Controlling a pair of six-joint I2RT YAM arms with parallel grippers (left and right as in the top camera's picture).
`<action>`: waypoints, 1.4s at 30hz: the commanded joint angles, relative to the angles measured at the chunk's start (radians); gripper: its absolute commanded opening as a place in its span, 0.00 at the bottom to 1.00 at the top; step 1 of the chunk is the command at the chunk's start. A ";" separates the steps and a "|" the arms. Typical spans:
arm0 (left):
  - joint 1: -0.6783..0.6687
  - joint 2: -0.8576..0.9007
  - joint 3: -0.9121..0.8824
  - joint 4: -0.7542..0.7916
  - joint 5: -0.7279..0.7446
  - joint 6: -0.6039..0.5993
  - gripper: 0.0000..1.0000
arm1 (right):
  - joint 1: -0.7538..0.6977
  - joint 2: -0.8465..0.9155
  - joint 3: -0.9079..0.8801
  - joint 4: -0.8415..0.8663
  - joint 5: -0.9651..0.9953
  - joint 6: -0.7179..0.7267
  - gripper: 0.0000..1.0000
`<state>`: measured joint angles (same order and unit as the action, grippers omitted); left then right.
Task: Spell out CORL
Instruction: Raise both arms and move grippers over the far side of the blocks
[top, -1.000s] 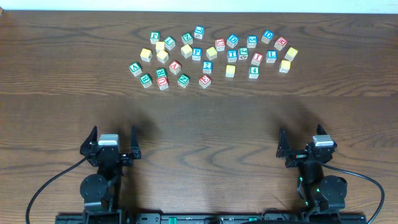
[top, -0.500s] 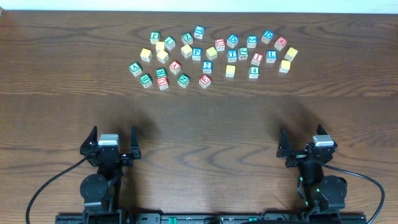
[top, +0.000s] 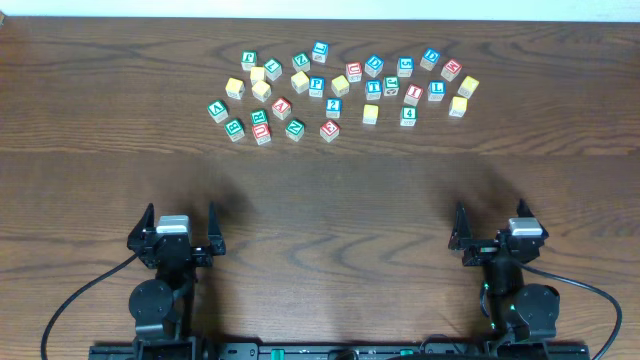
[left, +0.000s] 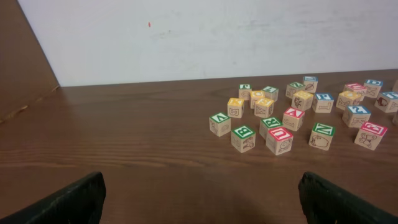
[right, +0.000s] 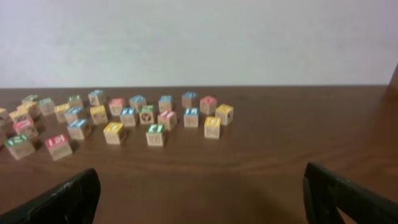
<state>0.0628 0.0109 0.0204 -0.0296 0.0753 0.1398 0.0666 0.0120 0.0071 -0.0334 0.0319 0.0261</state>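
The alphabet cubes lie scattered in a band at the far side of the table. The blue L cube (top: 436, 90) sits toward the right of that band, also seen as the blue L cube (right: 191, 112). Plain yellow tops include a yellow cube (top: 370, 113) and another yellow cube (top: 340, 85). Several green-topped cubes (top: 272, 68) are there, but I cannot read which one carries the R. My left gripper (top: 181, 213) (left: 200, 199) and right gripper (top: 489, 213) (right: 200, 199) hang open at the near edge, far from the cubes, with nothing between their fingers.
Other lettered and numbered cubes fill the band, such as a green 4 cube (top: 408, 115) and a red U cube (left: 280, 134). Bare dark wood table (top: 330, 200) lies between the cubes and both grippers. A white wall (left: 205, 37) rises behind the table.
The right gripper has shifted slightly to the right. The left arm and the cubes have not moved.
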 joint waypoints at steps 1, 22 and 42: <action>-0.003 -0.007 -0.016 -0.033 -0.001 0.017 0.98 | -0.007 -0.004 -0.001 0.040 0.014 -0.051 0.99; -0.002 0.397 0.311 -0.034 -0.008 0.005 0.98 | -0.007 0.380 0.278 0.145 -0.002 -0.050 0.99; -0.002 1.406 1.502 -0.712 0.183 0.005 0.98 | -0.009 1.273 1.281 -0.558 -0.165 -0.050 0.99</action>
<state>0.0616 1.3239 1.3842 -0.6907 0.1864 0.1387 0.0666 1.2087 1.1835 -0.5529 -0.0669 -0.0124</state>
